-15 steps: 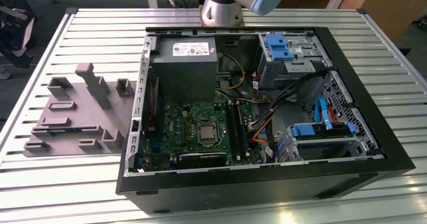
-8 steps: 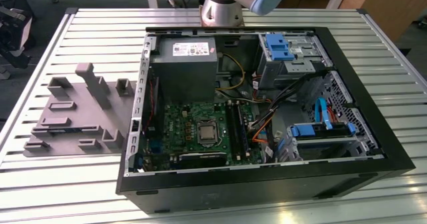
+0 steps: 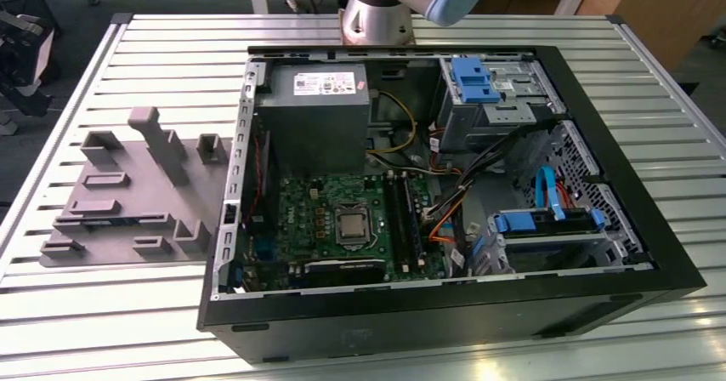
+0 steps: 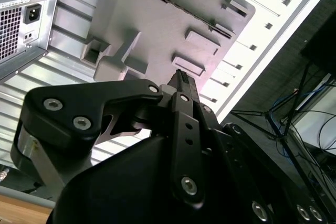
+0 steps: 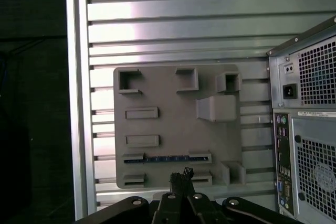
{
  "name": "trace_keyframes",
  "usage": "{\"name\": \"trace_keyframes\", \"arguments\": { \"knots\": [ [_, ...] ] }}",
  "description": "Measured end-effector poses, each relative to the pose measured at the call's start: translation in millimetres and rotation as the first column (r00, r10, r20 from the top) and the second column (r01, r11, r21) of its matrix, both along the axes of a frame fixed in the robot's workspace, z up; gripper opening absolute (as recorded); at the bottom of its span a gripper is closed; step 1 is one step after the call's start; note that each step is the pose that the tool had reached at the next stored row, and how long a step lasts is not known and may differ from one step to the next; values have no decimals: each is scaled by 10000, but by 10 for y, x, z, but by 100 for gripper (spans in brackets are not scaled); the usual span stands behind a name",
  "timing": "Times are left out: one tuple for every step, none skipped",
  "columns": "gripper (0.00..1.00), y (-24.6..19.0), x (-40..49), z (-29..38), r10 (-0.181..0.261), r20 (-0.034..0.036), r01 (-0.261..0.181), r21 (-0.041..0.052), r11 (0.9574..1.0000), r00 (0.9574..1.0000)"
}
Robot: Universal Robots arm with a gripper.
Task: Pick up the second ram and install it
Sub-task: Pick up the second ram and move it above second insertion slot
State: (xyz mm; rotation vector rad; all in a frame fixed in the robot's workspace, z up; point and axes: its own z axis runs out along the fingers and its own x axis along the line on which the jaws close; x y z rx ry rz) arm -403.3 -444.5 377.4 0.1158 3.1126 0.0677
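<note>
The black two-finger gripper (image 5: 181, 174) hangs with its fingers closed together into one narrow tip. Nothing sits between them, so it holds no part. It points straight down at the grey moulded plastic holder (image 5: 168, 124). The whole holder lies under it in the first wrist view, so it is high enough to line up on a part from above.

The second ram (image 5: 168, 158), a thin dark blue-green circuit-board stick, stands on its long edge in a slot of that holder. Raised grey blocks catch its two ends. That leaves its upper edge proud and free, so fingers can close on its flat faces from above. The ram runs along one long edge of the holder, one row in from it. The gripper's tip is over the strip of holder between the ram and that edge, about level with the ram's middle. By my judgement it is well above the ram and not touching it. The row nearest the edge looks empty, though the tip covers its middle, so I cannot be sure.

The holder lies flat on the slatted aluminium table (image 3: 159, 313), toward the table's edge at the exterior view's left. It is just beside the open black computer case (image 3: 454, 317). The case lies on its side with the opening upward. This turns the green motherboard (image 3: 301, 207) and its long black memory slots (image 3: 399, 215) face up, which suits a straight downward insertion. The ram is outside the case, well apart from those slots.
</note>
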Motion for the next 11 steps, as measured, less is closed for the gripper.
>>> {"name": "trace_keyframes", "arguments": {
  "knots": [
    [11, 0, 0, 0, 15, 0, -15, 0, 10000, 10000],
    [11, 0, -1, 0, 41, 0, -41, 0, 10000, 10000],
    [11, 0, -2, 0, 85, 0, -85, 0, 10000, 10000],
    [11, 0, -3, 0, 150, 0, -150, 0, 9999, 9999],
    [11, 0, -8, 0, 239, 0, -239, 0, 9997, 9997],
    [11, 0, -11, 0, 362, 0, -362, -1, 9993, 9993],
    [11, 0, -14, 0, 477, 0, -477, 0, 9989, 9989],
    [11, 0, -16, -1, 597, 0, -597, 0, 9982, 9982],
    [11, 0, -18, -1, 729, 1, -729, 0, 9973, 9973],
    [11, 0, -20, -1, 873, 0, -873, 0, 9962, 9962],
    [11, 0, -21, -1, 1015, 0, -1015, 0, 9948, 9948]
  ]
}}
